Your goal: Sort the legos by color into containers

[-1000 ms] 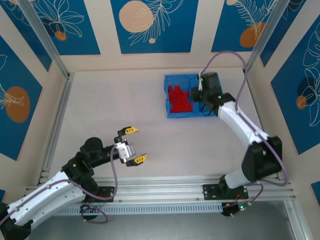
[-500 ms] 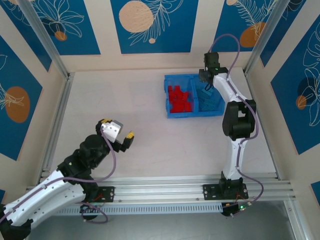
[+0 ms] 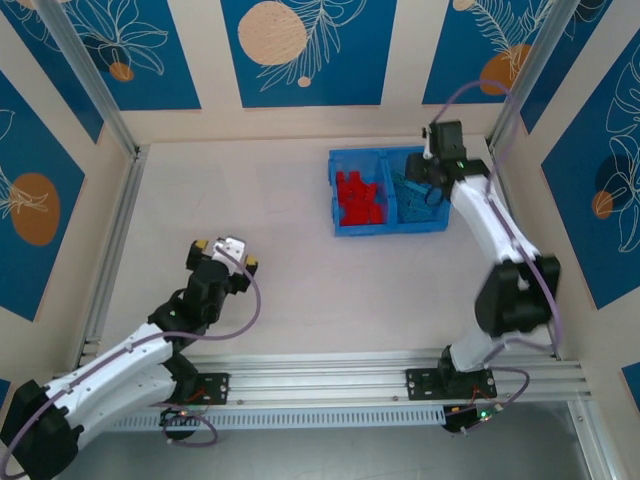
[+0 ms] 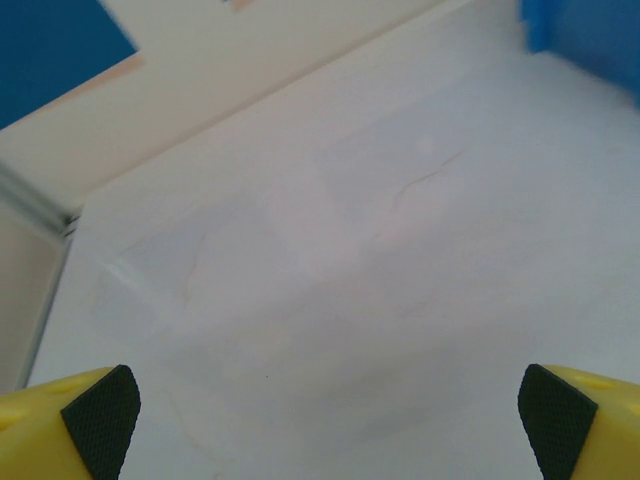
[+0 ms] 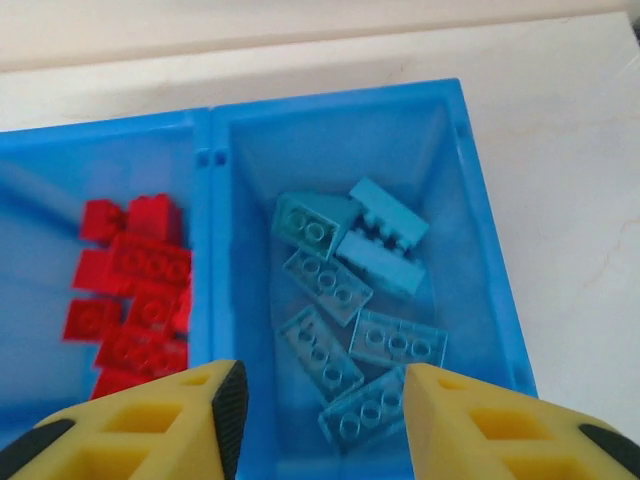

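Observation:
The blue bin (image 3: 345, 229) stands at the table's far right. Its left compartment holds several red legos (image 3: 358, 198) (image 5: 135, 295). Its right compartment holds several light blue legos (image 5: 350, 300) (image 3: 412, 193). My right gripper (image 5: 320, 420) hovers open above the right compartment with nothing between its yellow fingers (image 5: 470, 425); from above it is at the bin's right edge (image 3: 432, 182). My left gripper (image 3: 224, 258) (image 4: 325, 420) stands wide open over bare table at the near left, far from the bin. A corner of the bin (image 4: 585, 40) shows in the left wrist view.
A metal rail (image 3: 110, 255) runs along the table's left side and another along the near edge (image 3: 330, 365). Patterned walls close in the back and both sides. Bare tabletop (image 3: 290, 260) lies between the left gripper and the bin.
My right arm swung its gripper from over the bin's middle to the right and slightly toward the back. My left arm drew back and turned its gripper toward the back left.

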Robot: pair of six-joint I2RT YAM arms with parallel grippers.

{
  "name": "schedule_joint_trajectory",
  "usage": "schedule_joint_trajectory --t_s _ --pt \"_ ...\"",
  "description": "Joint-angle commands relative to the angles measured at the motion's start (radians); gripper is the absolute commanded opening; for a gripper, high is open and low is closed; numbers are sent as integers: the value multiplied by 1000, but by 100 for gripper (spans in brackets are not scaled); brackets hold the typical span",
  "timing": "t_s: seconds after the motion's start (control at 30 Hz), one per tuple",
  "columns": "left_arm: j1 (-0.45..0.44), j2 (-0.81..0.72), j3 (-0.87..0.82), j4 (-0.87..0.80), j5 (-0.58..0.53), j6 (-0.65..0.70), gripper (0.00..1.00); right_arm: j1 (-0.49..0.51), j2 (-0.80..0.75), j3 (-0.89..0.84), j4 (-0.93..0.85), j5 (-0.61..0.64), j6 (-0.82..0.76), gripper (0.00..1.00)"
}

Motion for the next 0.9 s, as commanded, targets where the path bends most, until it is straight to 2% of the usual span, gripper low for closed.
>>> schedule_joint_trajectory --t_s 0.0,0.17,0.3,0.37,0.47,0.67,0.7,0.73,0.77,0.8,0.83,0.87 --pt "92 57 -30 186 15 9 100 2 -239 -242 164 -30 52 52" --pt "219 217 -44 364 135 100 100 -19 -513 -649 439 33 63 68" --pt "331 341 -48 505 288 77 100 -36 -572 -948 818 105 24 77" --pt "363 398 -40 556 318 49 100 -58 -532 -1004 912 96 14 82" --pt "402 480 -36 644 346 31 100 -92 -409 -980 919 54 8 84" --pt "541 646 -31 803 427 -75 100 -116 -111 -1024 1309 -4 -4 86" --pt "575 684 -31 830 459 -102 100 -115 -71 -1012 1346 -30 -20 86" --pt "597 726 -28 857 480 -122 100 -110 -74 -985 1274 -88 -48 86" --pt "611 769 -28 912 505 -126 100 -107 -39 -991 1324 -123 -66 86" --pt "611 756 -18 860 532 -116 100 -106 11 -1024 1466 -132 -70 87" --pt "612 742 -10 829 541 -112 100 -110 -8 -1039 1457 -128 -63 90" --pt "611 759 -16 870 546 -111 100 -130 -38 -1035 1389 -155 -48 91"
